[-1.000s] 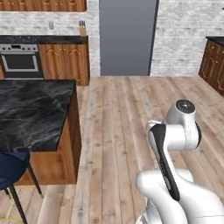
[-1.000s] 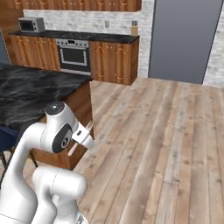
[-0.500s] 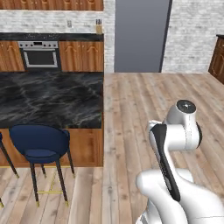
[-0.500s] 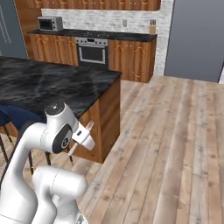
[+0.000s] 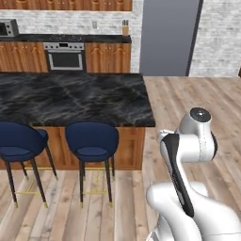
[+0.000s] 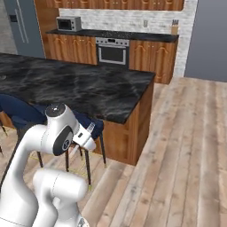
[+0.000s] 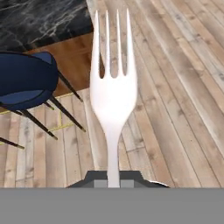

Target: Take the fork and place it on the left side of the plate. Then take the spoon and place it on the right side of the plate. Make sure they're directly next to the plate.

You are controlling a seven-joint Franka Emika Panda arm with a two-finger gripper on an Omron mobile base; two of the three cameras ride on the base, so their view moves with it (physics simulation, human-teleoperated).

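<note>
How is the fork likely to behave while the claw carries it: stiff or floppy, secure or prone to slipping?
Probably stiff: the fork stands straight from the claw without sagging. Likely light, being thin. It could pivot or slip, since only the narrow handle is pinched.

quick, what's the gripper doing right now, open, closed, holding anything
Gripper: closed on the handle of the thin, white fork, whose tines point away from the hand.
</note>
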